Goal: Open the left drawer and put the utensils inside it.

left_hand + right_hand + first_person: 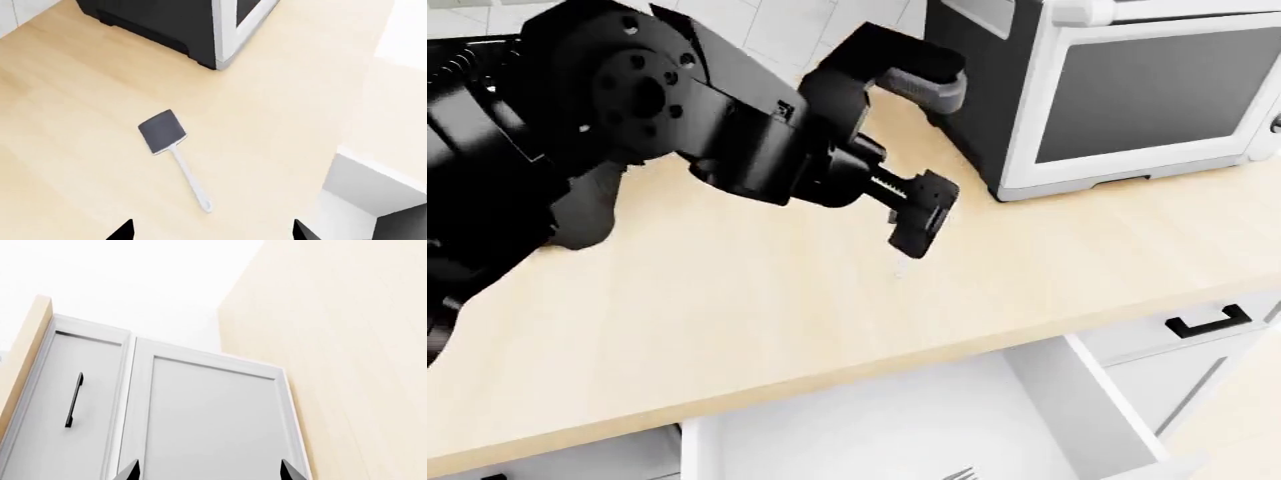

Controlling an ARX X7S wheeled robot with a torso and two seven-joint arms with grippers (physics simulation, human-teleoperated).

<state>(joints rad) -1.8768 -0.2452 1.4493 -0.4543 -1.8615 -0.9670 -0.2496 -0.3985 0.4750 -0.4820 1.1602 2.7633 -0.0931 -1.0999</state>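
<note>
Left pincer [212, 230] agape, empty, above one spatula [172, 150]; one drawer [868, 420] open.

Head looks down on countertop [761, 300]; left wrist shares it [80, 100].

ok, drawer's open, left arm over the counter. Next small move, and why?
Probably lower the left gripper straight down onto the small spatula with dark grey square head and pale thin handle. It lies flat on the light wooden countertop just ahead of the open fingertips, untouched. The wide white left drawer already stands pulled out.
</note>
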